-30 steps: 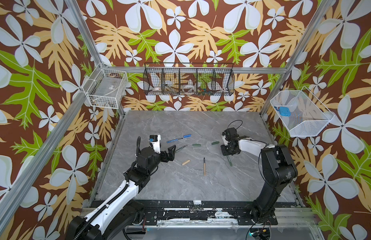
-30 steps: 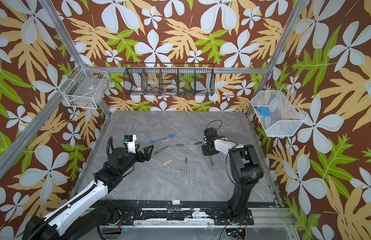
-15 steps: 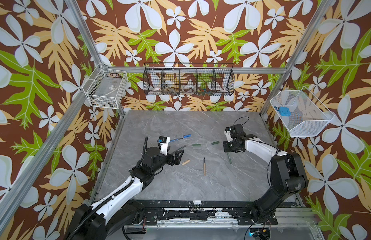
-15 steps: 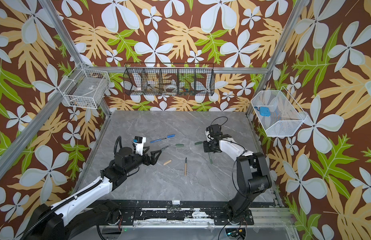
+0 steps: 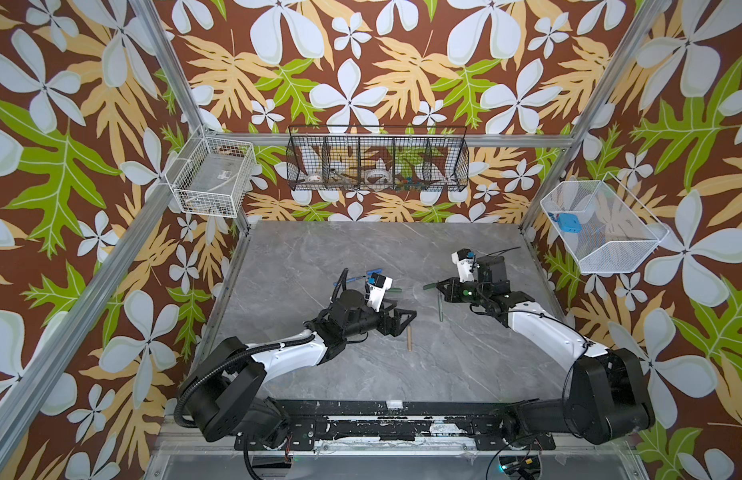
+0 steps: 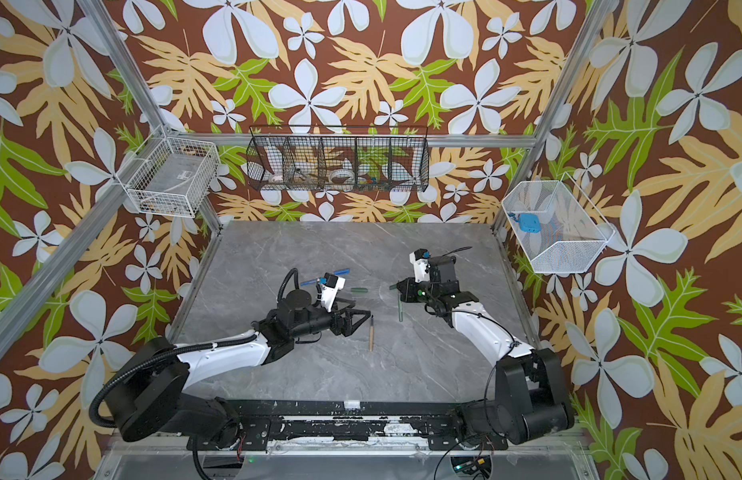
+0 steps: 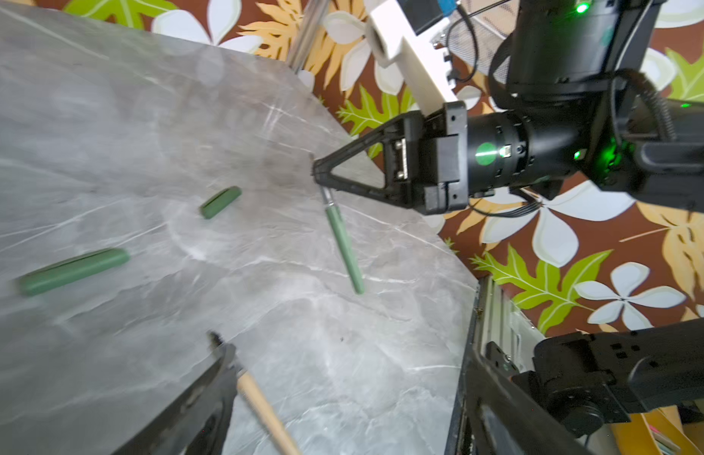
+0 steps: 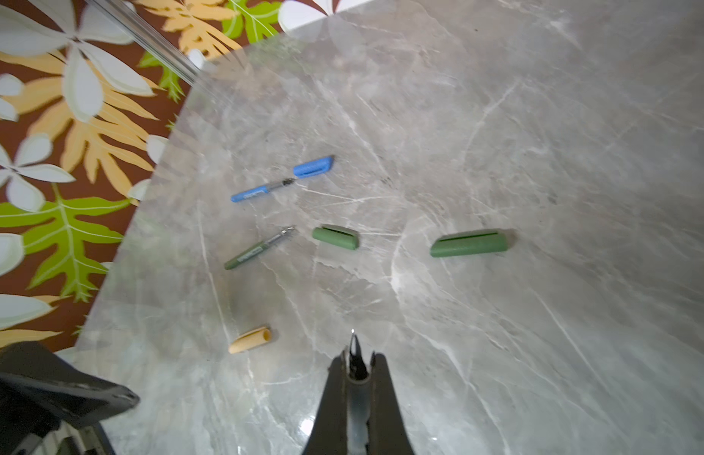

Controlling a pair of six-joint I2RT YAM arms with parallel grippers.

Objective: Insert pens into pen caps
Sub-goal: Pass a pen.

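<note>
Currently the right jaws are pressed together on a green pen [image 7: 342, 244], pinching it at the thin neck just behind the nib. The barrel hangs down, slightly askew, over the counter [image 5: 319, 257], at about 3 o'clock of its middle in both top views. Whether the tail touches the stone I cannot tell. The left jaws are spread wide and hold nothing. They hover high by the nib end of the tan pen [image 5: 409, 338], which lies flat at about 5 o'clock of the middle.

I judge these pens light, stiff and smooth: hard plastic that will not bend but can swivel or slide in a narrow pinch. Held at the neck, the green pen can swing like a pendulum, and the nib is its one fragile part. A grip across mid-barrel would likely steady it and leave the nib free.

A green cap [image 5: 429, 286] lies just at 9 o'clock of the right jaws, and a second green cap [image 5: 396, 291] farther the same way. The caps look short, round and apt to roll — best taken across the sides near the closed end, mouth clear. The tan cap [image 8: 250, 340], blue pen [image 8: 259, 191], blue cap [image 8: 313, 166] and other green pen [image 8: 259, 246] lie loose — none is capped yet.
</note>
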